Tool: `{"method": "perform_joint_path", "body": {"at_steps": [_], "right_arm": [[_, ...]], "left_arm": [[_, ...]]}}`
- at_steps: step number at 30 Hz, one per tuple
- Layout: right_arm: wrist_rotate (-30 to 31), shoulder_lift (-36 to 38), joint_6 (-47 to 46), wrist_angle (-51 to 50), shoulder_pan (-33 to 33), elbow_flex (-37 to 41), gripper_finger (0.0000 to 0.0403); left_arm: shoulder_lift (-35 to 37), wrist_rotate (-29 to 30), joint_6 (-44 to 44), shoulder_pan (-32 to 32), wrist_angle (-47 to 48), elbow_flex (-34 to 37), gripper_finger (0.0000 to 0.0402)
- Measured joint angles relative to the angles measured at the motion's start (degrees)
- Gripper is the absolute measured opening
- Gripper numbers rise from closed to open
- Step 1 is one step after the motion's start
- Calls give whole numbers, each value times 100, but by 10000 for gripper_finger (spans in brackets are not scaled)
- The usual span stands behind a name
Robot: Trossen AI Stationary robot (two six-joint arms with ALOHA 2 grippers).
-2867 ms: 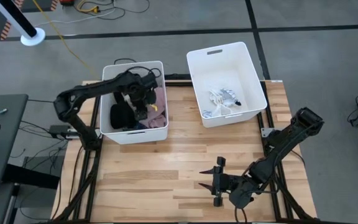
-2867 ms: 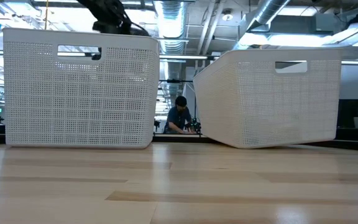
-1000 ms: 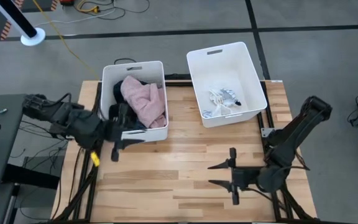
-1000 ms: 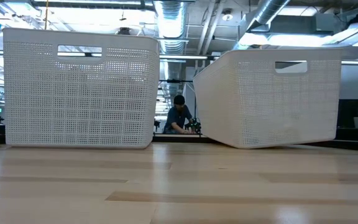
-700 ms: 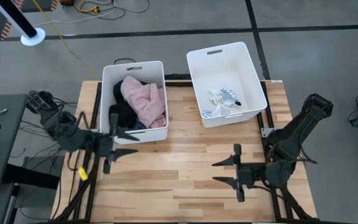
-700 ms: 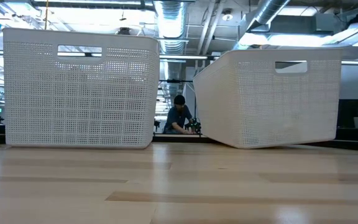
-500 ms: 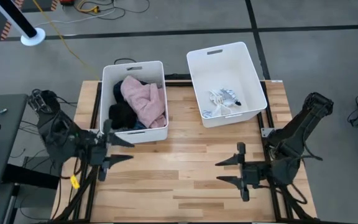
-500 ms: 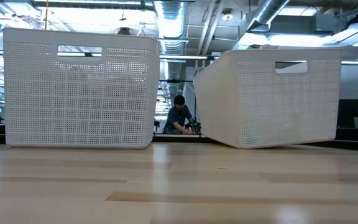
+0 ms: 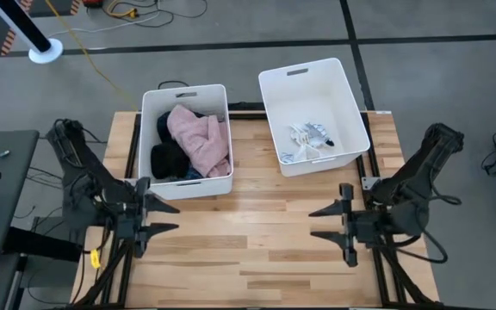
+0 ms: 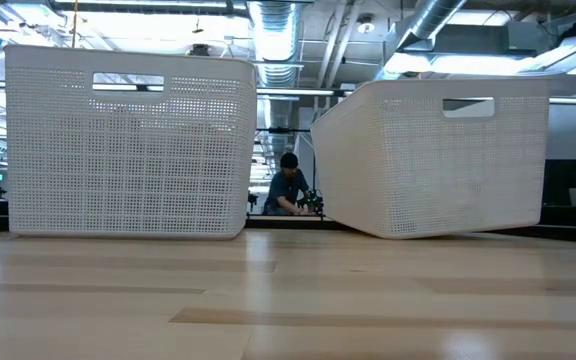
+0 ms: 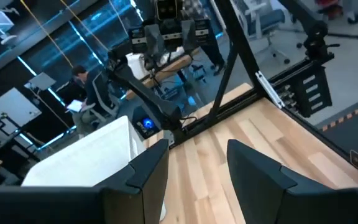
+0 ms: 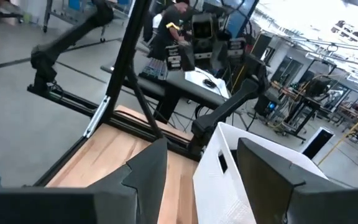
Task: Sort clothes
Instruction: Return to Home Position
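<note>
Pink cloth tops the heap: the pink garment [image 9: 198, 138] lies in the left bin [image 9: 183, 89], its length running from the counter's far edge toward the near one, with a black garment [image 9: 169, 160] tucked beside it on the side of the left edge. White and striped pieces [image 9: 310, 140] lie bunched in the right bin [image 9: 304, 68]; both bins stand at the far edge. On the bare boards of the counter [image 9: 248, 245] we see no garment, but the sorting is not yet done. The left hand [image 9: 172, 217] hangs just inside the left edge, in front of the left bin's near left corner, and is the nearer to that heap. The right hand [image 9: 314, 223] hangs inward from the right edge, in front of the right bin. Both point at each other across the boards, fingers partly open, holding and touching nothing; the clothes lie beyond them, toward the far edge.
</note>
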State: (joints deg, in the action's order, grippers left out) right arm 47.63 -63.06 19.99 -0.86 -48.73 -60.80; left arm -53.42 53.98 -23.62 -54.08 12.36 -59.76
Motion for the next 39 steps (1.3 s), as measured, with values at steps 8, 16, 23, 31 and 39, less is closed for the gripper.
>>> {"method": "perform_joint_path", "body": {"at_steps": [8,16,23,31,39], "right_arm": [[-229,227,-356,-620,260,0,209],[-359,238,-1856,-2355,1311,0,209],[-608,238,-1974,-2899,2096,-20,209],[-1225,183,-2246,-3945,3142,-205,209],[-1914,91,-2212,-4402,4108,-225,209]], "left_arm": [[771,9,55,-141,-1004,1265,157],[862,6,760,-139,-1065,1870,157],[602,2,1173,-136,-1008,1890,157],[227,-313,1914,-136,-830,1890,157],[-250,-577,2916,-136,-407,1890,157]]}}
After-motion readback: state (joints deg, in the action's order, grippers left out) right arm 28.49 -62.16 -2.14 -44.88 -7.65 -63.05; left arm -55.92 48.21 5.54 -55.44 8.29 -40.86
